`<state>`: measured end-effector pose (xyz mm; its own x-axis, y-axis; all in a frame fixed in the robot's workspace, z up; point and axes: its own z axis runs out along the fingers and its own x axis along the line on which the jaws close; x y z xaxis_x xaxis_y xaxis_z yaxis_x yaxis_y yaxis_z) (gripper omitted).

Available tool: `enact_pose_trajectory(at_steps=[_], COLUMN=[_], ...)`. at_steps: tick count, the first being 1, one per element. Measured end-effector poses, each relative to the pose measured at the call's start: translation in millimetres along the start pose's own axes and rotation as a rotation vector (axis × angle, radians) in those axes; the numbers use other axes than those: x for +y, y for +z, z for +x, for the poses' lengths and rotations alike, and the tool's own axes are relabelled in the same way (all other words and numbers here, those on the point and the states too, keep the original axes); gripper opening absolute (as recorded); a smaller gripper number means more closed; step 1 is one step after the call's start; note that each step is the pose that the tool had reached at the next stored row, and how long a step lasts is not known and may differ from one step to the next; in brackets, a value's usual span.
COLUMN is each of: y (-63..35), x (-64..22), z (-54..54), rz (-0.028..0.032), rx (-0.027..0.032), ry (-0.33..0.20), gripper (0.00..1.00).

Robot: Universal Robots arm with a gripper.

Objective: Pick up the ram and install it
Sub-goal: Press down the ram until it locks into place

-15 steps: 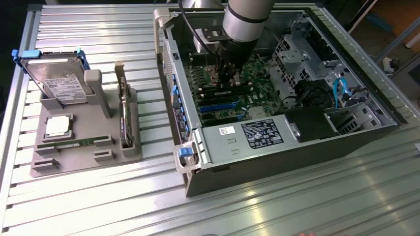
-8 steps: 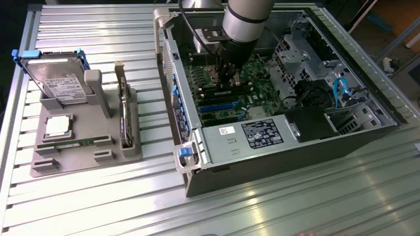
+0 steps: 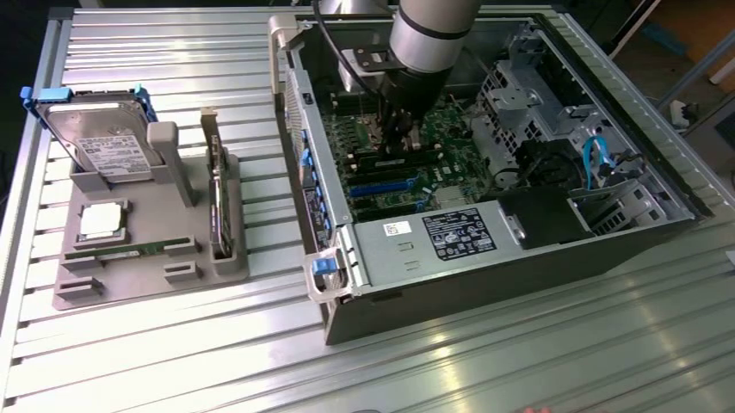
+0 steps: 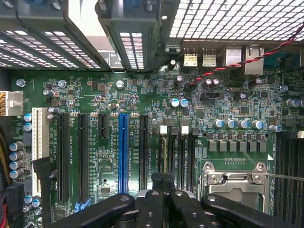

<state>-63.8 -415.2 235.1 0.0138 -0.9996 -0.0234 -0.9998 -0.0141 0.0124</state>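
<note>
- At the exterior view's left, a grey holder tray (image 3: 86, 288) lies on the ribbed metal surface (image 3: 172, 361).
- A hard drive (image 3: 101, 142) in a blue-edged frame leans upright at the tray's far end.
- In front of it, a silver square processor chip (image 3: 101, 220) lies flat in its recess.
- The ram (image 3: 120, 250), a thin stick, stands in a slot on the motherboard, right under the hand.
- Along the tray's right side, a dark expansion card (image 3: 217, 194) stands on edge.
- Further right, an open computer case (image 3: 494, 258) lies on its side, its green motherboard (image 3: 397, 168) exposed.
- The arm (image 3: 431, 39) reaches down into the case, and the hand (image 3: 394, 129) hangs close over the motherboard.
- In the wrist view, the hand (image 4: 163, 190) has its black fingers (image 4: 151, 206) pressed together, with nothing between them, above the slots beside the empty processor socket (image 4: 235, 183).
- A blue slot (image 4: 123, 152) and black slots run side by side on the board.
- At the exterior view's right, blue cables (image 3: 597, 159) curl inside the case near a metal drive cage (image 3: 517, 95).
</note>
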Motion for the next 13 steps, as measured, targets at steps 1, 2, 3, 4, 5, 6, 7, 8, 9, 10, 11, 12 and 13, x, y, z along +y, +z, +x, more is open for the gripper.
enact_pose_trajectory(at_steps=[1, 2, 3, 4, 5, 6, 7, 8, 9, 10, 11, 12, 13], y=[-0.7, -1.3, -1.8, -1.9, -1.9, -1.9, -2.0, -2.0, -2.1, -2.0, -2.0, -2.0, -2.0], x=[0.0, 0.0, 0.0, 0.0, 0.0, 0.0, 0.1, 0.5, 2.6, 5.1, 8.6, 10.9, 12.6], z=[0.0, 0.0, 0.0, -0.1, 0.0, 0.0, 0.0, 0.0, 0.0, 0.0, -0.1, -0.2, -0.2], rz=[0.0, -0.0001, 0.0, 0.0, 0.0, 0.0, -0.0001, -0.0001, -0.0001, 0.0009, 0.0038, 0.0062, 0.0082], rx=[0.0001, 0.0001, 0.0, -0.0001, 0.0, 0.0, 0.0002, 0.0002, 0.0005, 0.0003, 0.0002, 0.0004, 0.0003], ry=[0.0, 0.0, 0.0, 0.0, 0.0, 0.0, 0.0, 0.0, 0.0, 0.0, 0.0, 0.0, 0.0], gripper=[0.11, 0.11, 0.11, 0.11, 0.11, 0.11, 0.11, 0.11, 0.11, 0.11, 0.11, 0.11, 0.11])
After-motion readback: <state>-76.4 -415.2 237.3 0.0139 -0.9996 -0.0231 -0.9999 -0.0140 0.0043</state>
